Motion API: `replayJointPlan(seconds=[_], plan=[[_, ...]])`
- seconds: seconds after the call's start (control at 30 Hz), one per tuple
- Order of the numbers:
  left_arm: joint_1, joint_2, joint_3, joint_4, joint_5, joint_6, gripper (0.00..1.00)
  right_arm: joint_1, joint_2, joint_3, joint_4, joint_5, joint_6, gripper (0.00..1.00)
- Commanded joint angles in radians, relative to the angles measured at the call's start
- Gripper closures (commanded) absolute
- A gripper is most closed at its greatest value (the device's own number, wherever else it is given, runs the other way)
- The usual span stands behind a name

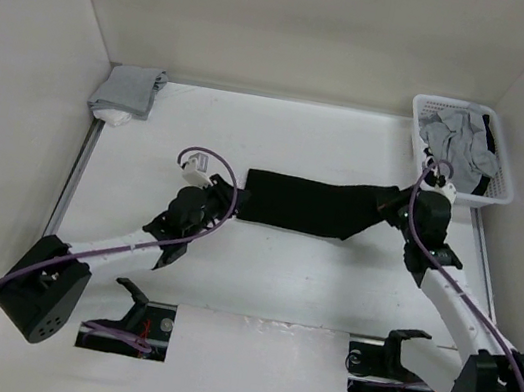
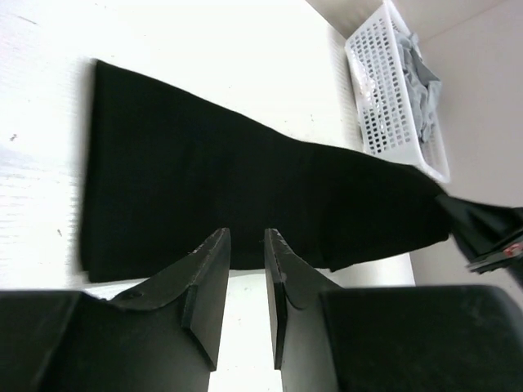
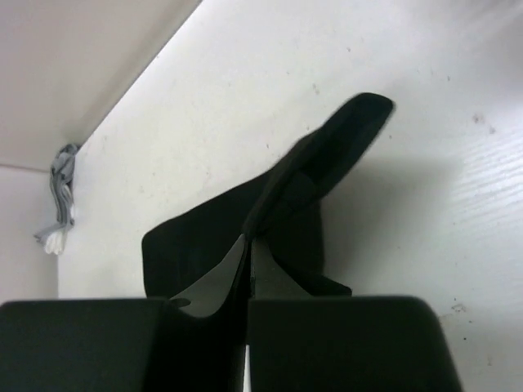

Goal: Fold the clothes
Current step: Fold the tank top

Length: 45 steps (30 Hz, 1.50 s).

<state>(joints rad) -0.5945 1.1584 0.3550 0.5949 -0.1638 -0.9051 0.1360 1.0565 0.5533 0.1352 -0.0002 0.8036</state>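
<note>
The clothes are a black tank top (image 1: pixel 306 204), folded into a long strip across the middle of the table. In the left wrist view it fills the frame as a dark band (image 2: pixel 245 180). My left gripper (image 1: pixel 229 200) sits at the strip's left end. Its jaws (image 2: pixel 247 237) stand open, tips at the near edge of the fabric, with black fabric and white table seen between them. My right gripper (image 1: pixel 405 209) is at the strip's right end. In the right wrist view it (image 3: pixel 248 242) is shut on a fold of the tank top (image 3: pixel 327 159), which rises off the table.
A white basket (image 1: pixel 451 102) holding light grey garments (image 1: pixel 462 145) stands at the back right, also seen in the left wrist view (image 2: pixel 384 90). A small grey-and-white cloth stack (image 1: pixel 128 91) lies at the back left corner. White walls enclose the table on three sides.
</note>
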Motion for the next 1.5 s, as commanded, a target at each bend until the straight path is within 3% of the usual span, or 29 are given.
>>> replayJointPlan(seconds=[0.0,0.23,0.6,0.67,0.77,0.83,0.97,1.17,1.33,1.47], plan=[[-0.006,-0.035,0.032,0.057,0.0,-0.006,0.77,0.081,-0.026,0.153,-0.167,0.115,-0.13,1.0],[0.037,-0.16,-0.033,0.014,0.004,-0.023,0.76,0.361,0.175,0.42,-0.318,0.273,-0.265,0.99],[0.183,-0.344,-0.082,-0.095,0.049,-0.04,0.74,0.653,0.669,0.83,-0.459,0.305,-0.316,0.96],[0.209,-0.353,-0.077,-0.109,0.059,-0.046,0.74,0.693,0.772,0.937,-0.515,0.313,-0.317,0.89],[0.238,-0.353,-0.068,-0.116,0.078,-0.048,0.74,0.753,0.853,1.036,-0.545,0.353,-0.307,0.65],[0.242,-0.336,-0.064,-0.11,0.069,-0.055,0.73,0.774,0.838,1.033,-0.513,0.339,-0.304,0.57],[0.212,-0.231,-0.018,-0.081,0.073,-0.064,0.73,0.756,0.691,0.874,-0.38,0.279,-0.267,0.58],[0.076,0.001,0.068,0.061,0.05,-0.057,0.73,0.581,0.528,0.53,-0.111,0.139,-0.144,0.95],[-0.012,0.228,0.163,0.158,0.064,-0.06,0.75,0.489,0.559,0.415,0.093,-0.016,-0.074,0.98],[-0.032,0.362,0.206,0.164,0.052,-0.054,0.79,0.451,0.644,0.474,0.141,-0.086,-0.053,0.97]])
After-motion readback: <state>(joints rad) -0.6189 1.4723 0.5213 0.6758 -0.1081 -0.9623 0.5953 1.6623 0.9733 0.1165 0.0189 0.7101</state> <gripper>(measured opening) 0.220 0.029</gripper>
